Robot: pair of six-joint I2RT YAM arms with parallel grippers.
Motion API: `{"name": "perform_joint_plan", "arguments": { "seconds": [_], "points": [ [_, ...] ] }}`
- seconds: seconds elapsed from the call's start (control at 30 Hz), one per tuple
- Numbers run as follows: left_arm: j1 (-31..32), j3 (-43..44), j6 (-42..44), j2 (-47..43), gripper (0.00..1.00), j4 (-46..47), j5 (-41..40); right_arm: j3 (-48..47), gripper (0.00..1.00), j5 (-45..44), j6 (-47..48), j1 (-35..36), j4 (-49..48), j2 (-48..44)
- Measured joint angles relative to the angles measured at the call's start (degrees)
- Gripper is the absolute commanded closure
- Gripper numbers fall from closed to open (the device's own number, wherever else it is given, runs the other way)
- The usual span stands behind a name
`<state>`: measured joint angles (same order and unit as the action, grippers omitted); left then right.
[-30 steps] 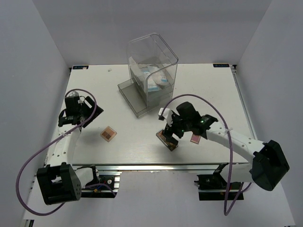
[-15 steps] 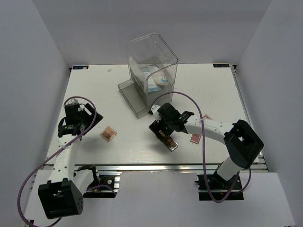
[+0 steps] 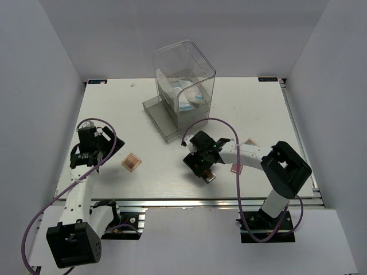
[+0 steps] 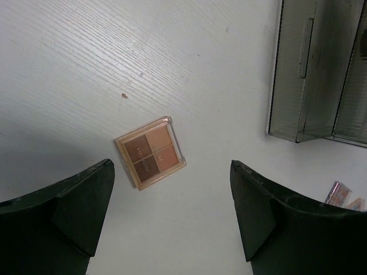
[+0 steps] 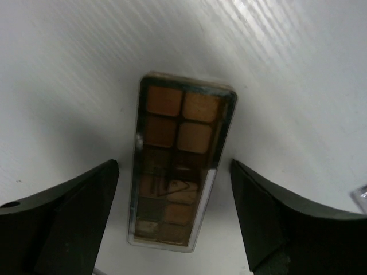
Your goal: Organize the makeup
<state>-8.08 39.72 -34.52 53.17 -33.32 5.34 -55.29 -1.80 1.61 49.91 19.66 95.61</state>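
Observation:
A long brown eyeshadow palette [image 5: 183, 114] lies flat on the table, and its near end shows in the top view [image 3: 208, 175]. My right gripper [image 5: 174, 166] is open, with one finger on each side of this palette and not touching it; in the top view it [image 3: 200, 162] hangs low over the palette. A small square brown palette [image 4: 150, 152] lies at the left [image 3: 131, 162]. My left gripper [image 4: 171, 172] is open and empty above and to the left of it [image 3: 103, 143]. A pink palette [image 3: 236, 168] lies to the right. White packets [image 3: 189, 98] sit inside the clear box.
The tall clear drawer box [image 3: 184, 60] stands at the back centre. Its grey drawer [image 3: 163, 123] is pulled out toward the front, and it also shows in the left wrist view [image 4: 312, 69]. A small pinkish item [image 3: 250, 141] lies just behind the right arm.
My right gripper has moved down over the long brown palette, with the arm folding in. My left arm has shifted slightly. The palettes have not moved.

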Motion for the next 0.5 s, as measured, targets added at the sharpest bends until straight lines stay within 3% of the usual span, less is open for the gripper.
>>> {"name": "perform_joint_plan", "arguments": {
  "seconds": [0.2, 0.4, 0.5],
  "points": [
    [0.0, -0.8, 0.0, -0.2, 0.09, 0.1, 0.0, 1.0, 0.3, -1.6, -0.3, 0.5, -0.6, 0.3],
    [0.0, -1.0, -0.3, -0.2, 0.09, -0.1, 0.0, 2.0, 0.55, -2.1, -0.6, 1.1, -2.3, -0.2],
    [0.0, -1.0, -0.3, -0.3, 0.09, -0.1, 0.0, 2.5, 0.74, -2.1, 0.7, 1.3, -3.2, -0.6]
  ]
}}
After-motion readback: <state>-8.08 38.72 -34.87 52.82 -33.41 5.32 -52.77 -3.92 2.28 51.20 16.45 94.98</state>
